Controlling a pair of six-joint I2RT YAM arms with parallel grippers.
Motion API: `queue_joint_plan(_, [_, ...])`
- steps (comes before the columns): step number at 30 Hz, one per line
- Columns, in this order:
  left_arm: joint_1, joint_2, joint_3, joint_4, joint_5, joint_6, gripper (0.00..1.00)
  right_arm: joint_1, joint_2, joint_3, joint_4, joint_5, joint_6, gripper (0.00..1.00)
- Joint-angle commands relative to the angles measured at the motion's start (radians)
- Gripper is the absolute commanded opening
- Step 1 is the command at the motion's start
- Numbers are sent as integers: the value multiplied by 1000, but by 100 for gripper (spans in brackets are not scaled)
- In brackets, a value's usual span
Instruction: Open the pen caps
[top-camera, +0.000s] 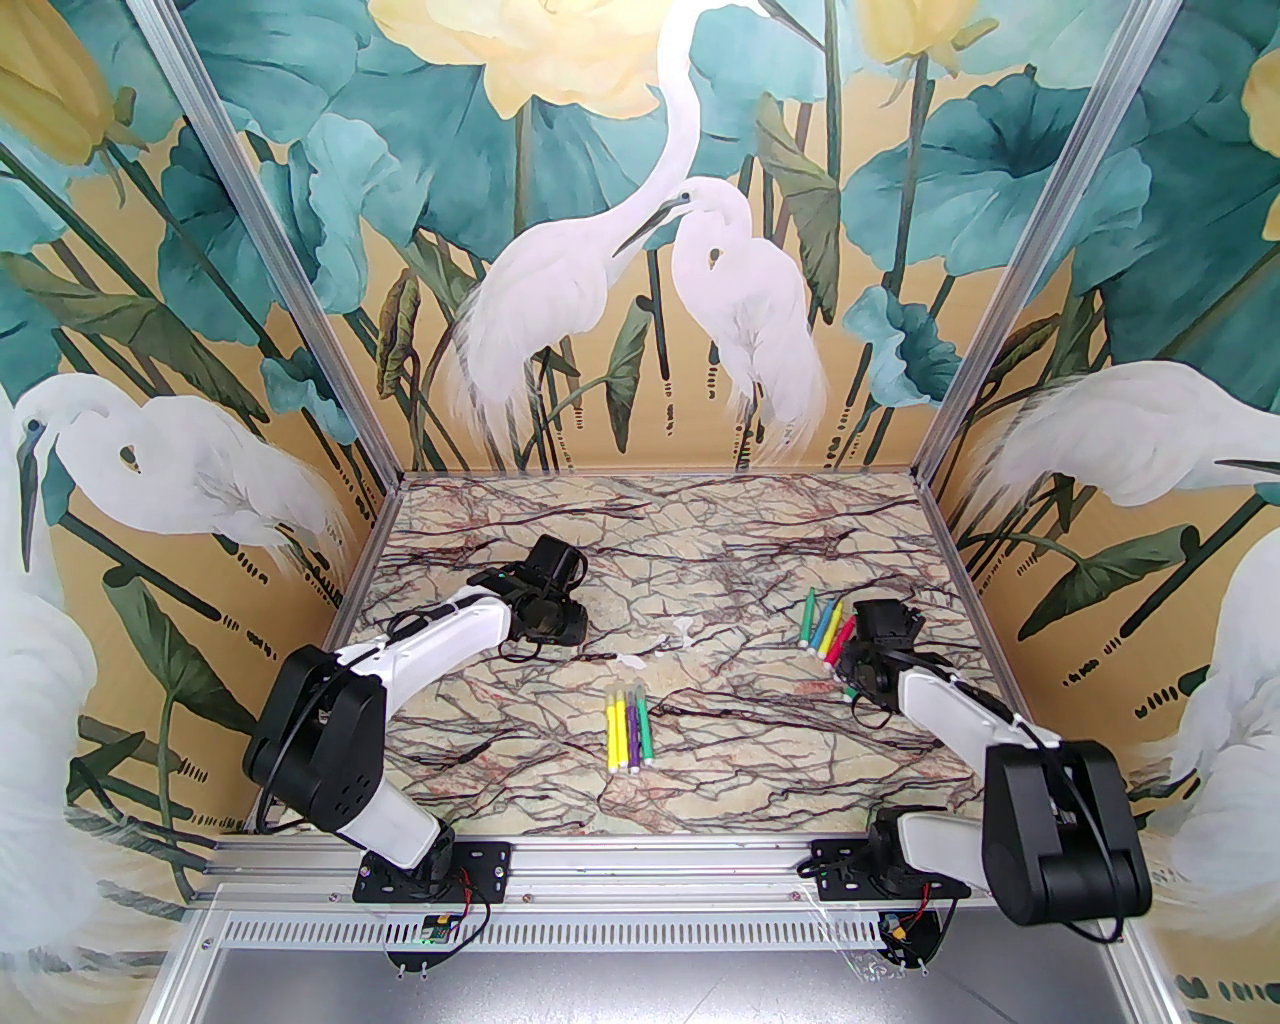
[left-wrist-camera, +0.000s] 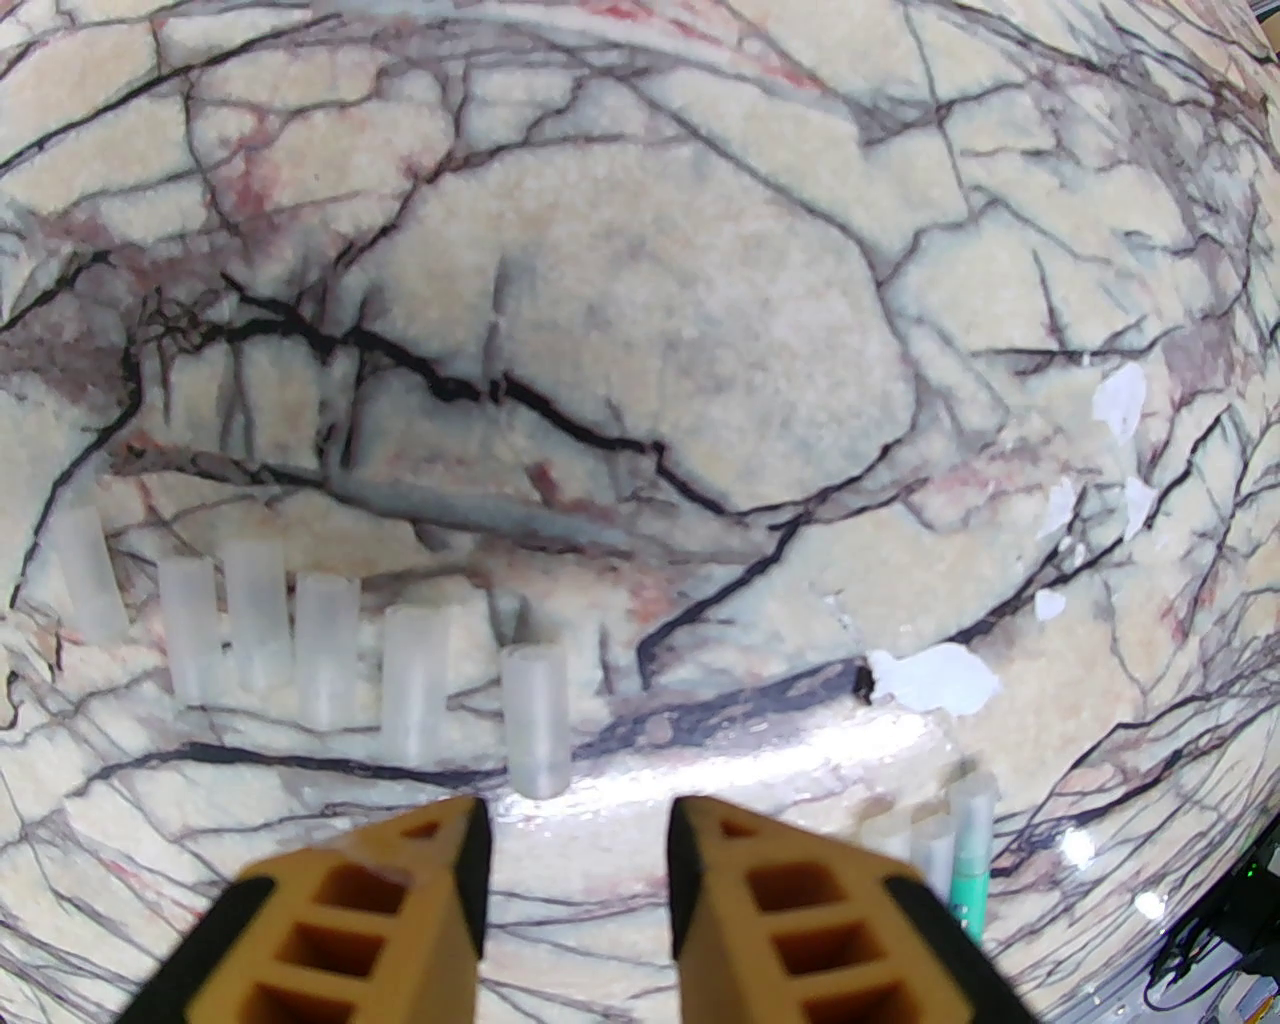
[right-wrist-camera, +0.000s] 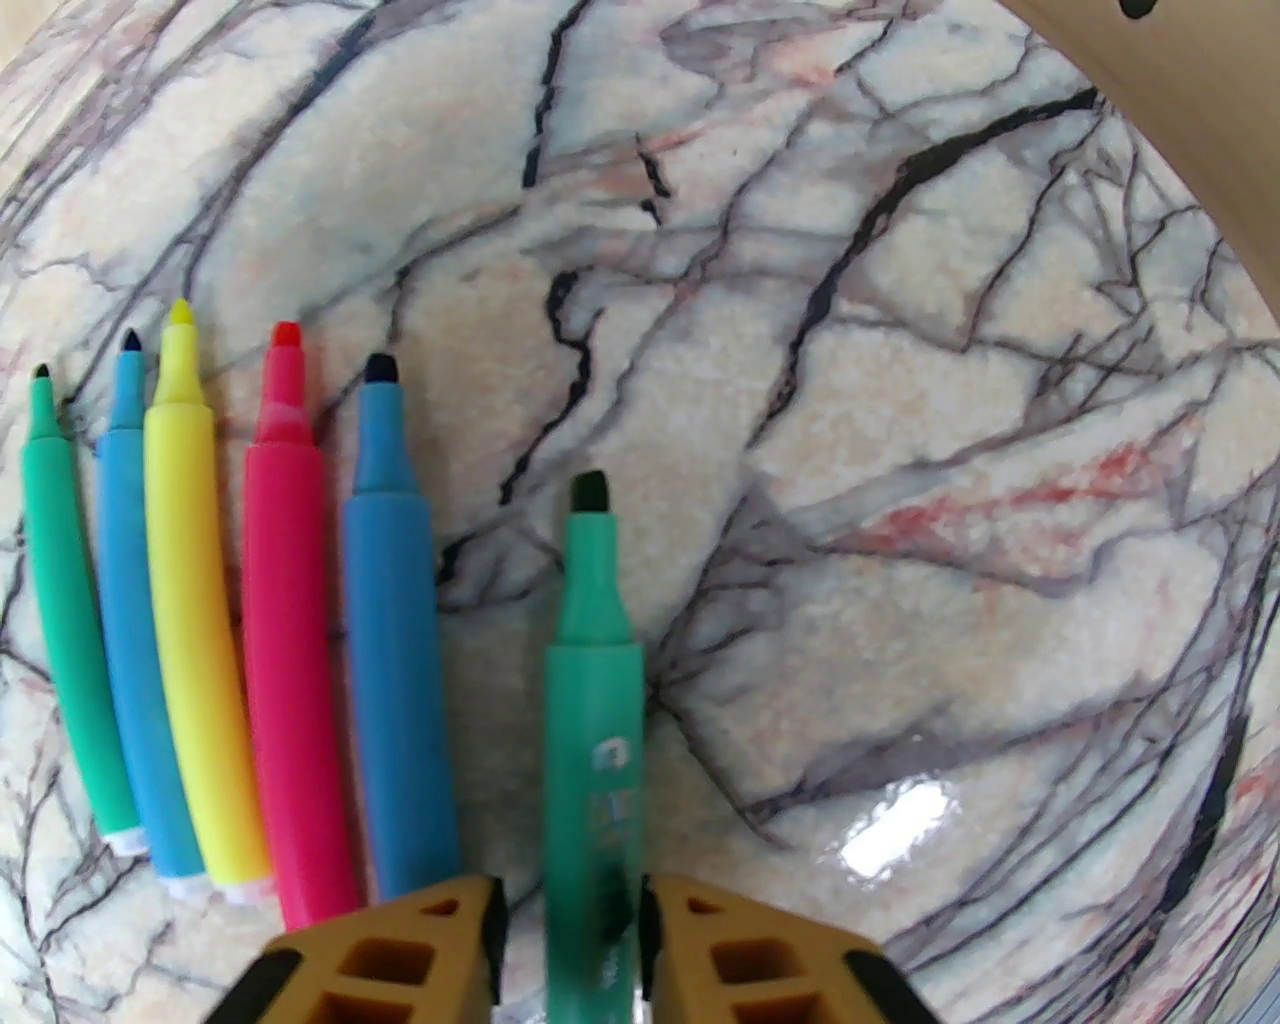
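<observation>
Caps (left-wrist-camera: 535, 720) stood before the spread, empty left tool (left-wrist-camera: 575, 815); right tool (right-wrist-camera: 572, 890) sat loose around a green pen (right-wrist-camera: 593, 700).

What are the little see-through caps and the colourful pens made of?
The caps look like frosted plastic: pale, cloudy, the veined table showing faintly through. The pens look like smooth plastic, solid bright colour with a soft sheen. Their tips seem felt, dull and blunt, but that is a guess.
</observation>
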Motion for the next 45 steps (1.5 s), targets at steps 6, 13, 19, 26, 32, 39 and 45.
queue_joint_plan(6, [1,-76,-41,69,38,-7,56,2,-167,24,-76,-49,-72,39])
queue_joint_plan(13, [12,-152,-94,115,48,-5,66,76,-185,82,-123,-103,-123,43])
queue_joint_plan(19, [39,-208,-155,172,85,-13,75,232,-182,142,-154,-132,-149,45])
queue_joint_plan(26, [64,-272,-215,228,133,-18,82,414,-142,191,-163,-159,-149,46])
queue_joint_plan(32, [77,-292,-244,253,138,-20,84,568,-71,234,-150,-154,-135,47])
queue_joint_plan(39, [96,-319,-293,306,144,-41,87,729,54,269,-114,-159,-121,47])
queue_joint_plan(45, [110,-328,-297,301,136,-41,88,858,168,287,-21,-182,-84,47])
